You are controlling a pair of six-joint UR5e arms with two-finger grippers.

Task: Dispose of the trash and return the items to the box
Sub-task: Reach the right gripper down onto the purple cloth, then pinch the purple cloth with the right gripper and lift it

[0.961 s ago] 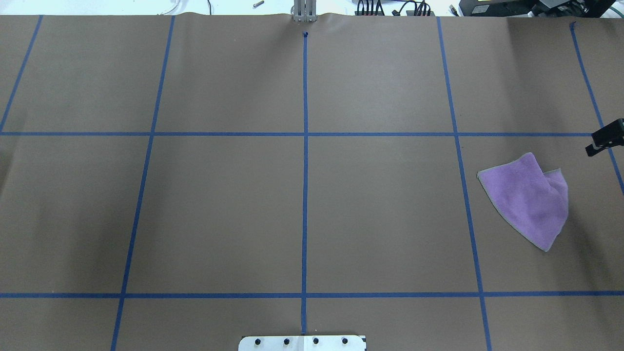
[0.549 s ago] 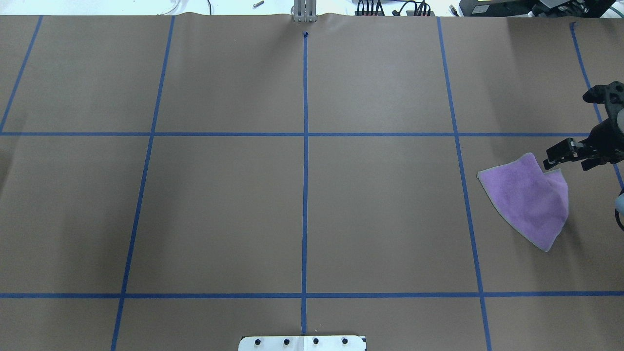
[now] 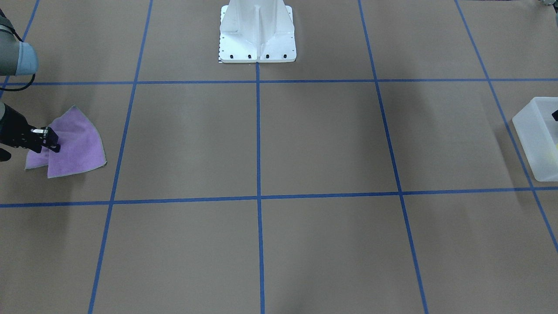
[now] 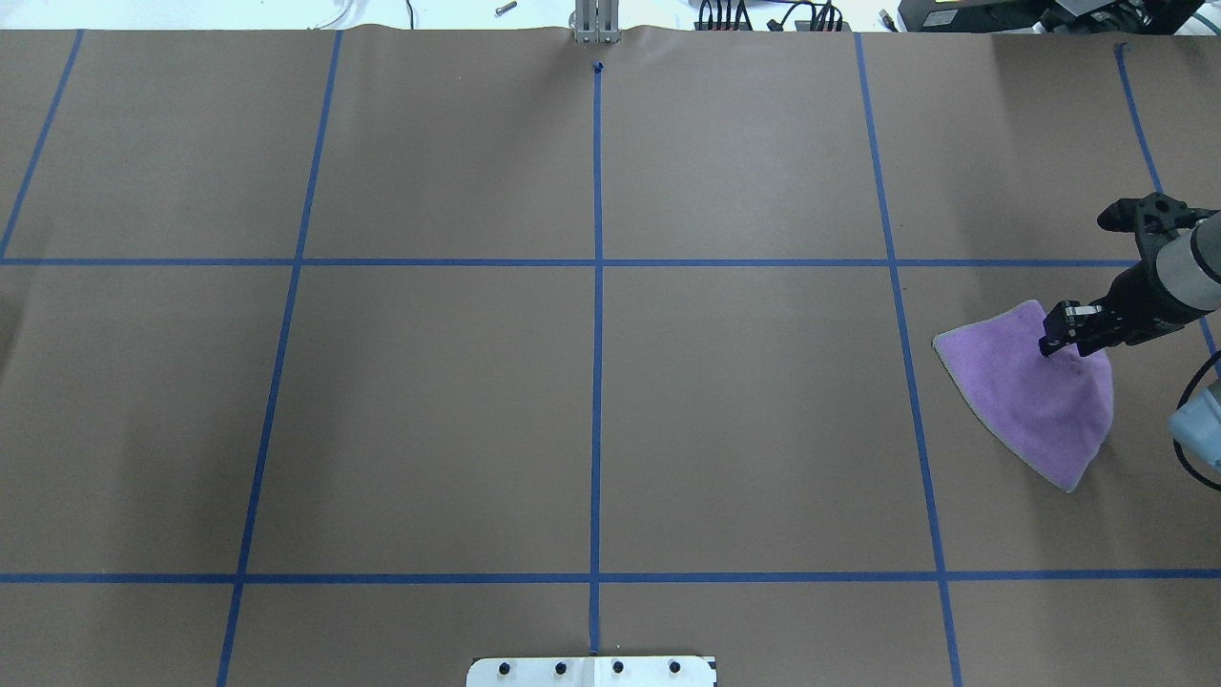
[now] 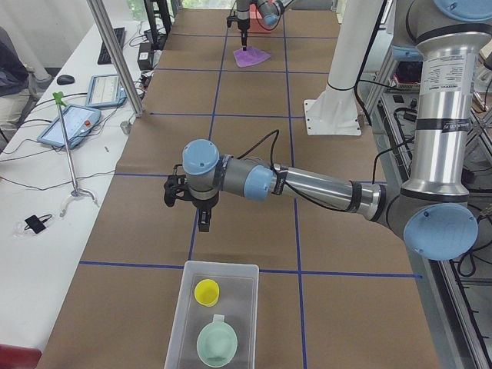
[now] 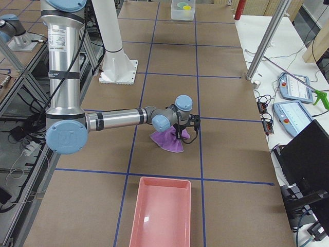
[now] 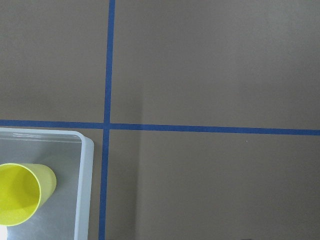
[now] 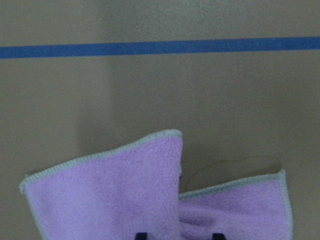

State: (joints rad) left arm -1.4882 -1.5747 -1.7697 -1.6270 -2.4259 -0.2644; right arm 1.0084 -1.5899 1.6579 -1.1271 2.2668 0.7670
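The yellow cup (image 5: 206, 292) and the mint-green bowl (image 5: 215, 345) sit inside the translucent box (image 5: 178, 323). The cup also shows in the left wrist view (image 7: 20, 192). The box shows at the edge of the front-facing view (image 3: 529, 131). My left gripper (image 5: 203, 223) hangs over the table just past the box's end; it is open. My right gripper (image 4: 1054, 341) points down at the far edge of a purple cloth (image 4: 1035, 401). It is open, with its fingertips (image 8: 141, 234) on either side of the cloth's fold (image 8: 150, 200).
A pink tray (image 6: 162, 216) lies at the table's end near the right arm. The white robot base (image 3: 257, 39) stands at the middle of the robot's side of the table. Blue tape lines grid the brown table.
My right gripper has come in from the view's right edge, moved left and come down over the purple cloth's far edge. The cloth lies where it was.
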